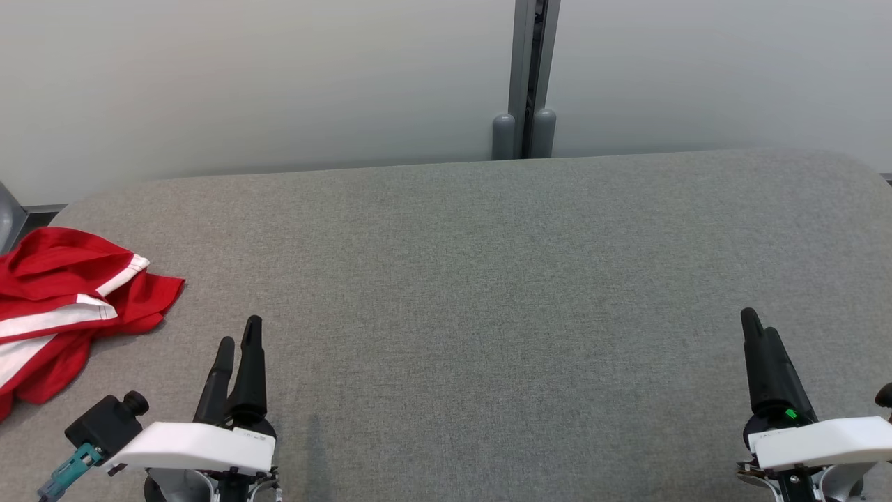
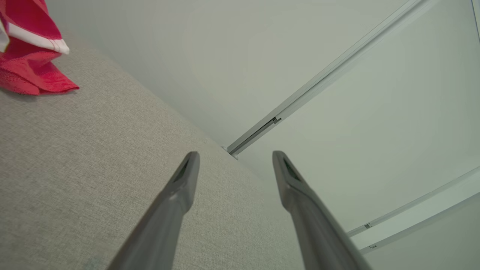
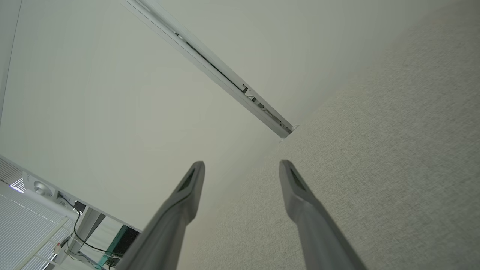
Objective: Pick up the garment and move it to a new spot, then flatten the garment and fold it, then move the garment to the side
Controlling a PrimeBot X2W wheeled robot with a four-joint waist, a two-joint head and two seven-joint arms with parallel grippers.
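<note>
Crumpled red-and-white garment (image 1: 63, 307) at left edge of grey fabric worktop (image 1: 488, 279), left claw (image 1: 240, 331) near it, right claw (image 1: 759, 323) by right edge, both spread apart, open worktop between them, grey post (image 1: 526, 77) behind far edge

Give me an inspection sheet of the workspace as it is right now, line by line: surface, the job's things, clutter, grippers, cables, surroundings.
Surface: grey fabric table top, rounded far corners, smooth, no stains seen.
Job's things: red garment with white stripes, crumpled at the table's left end, partly cut off by the edge of the head view; not flattened or folded.
Clutter: nothing seen.
Grippers: left gripper open, empty, beside the garment and apart from it; right gripper open, empty, over the right side.
Cables: black cable off the table, in the room behind, in the right wrist view.
Surroundings: pale wall panels behind the table, joined at a grey post.
</note>
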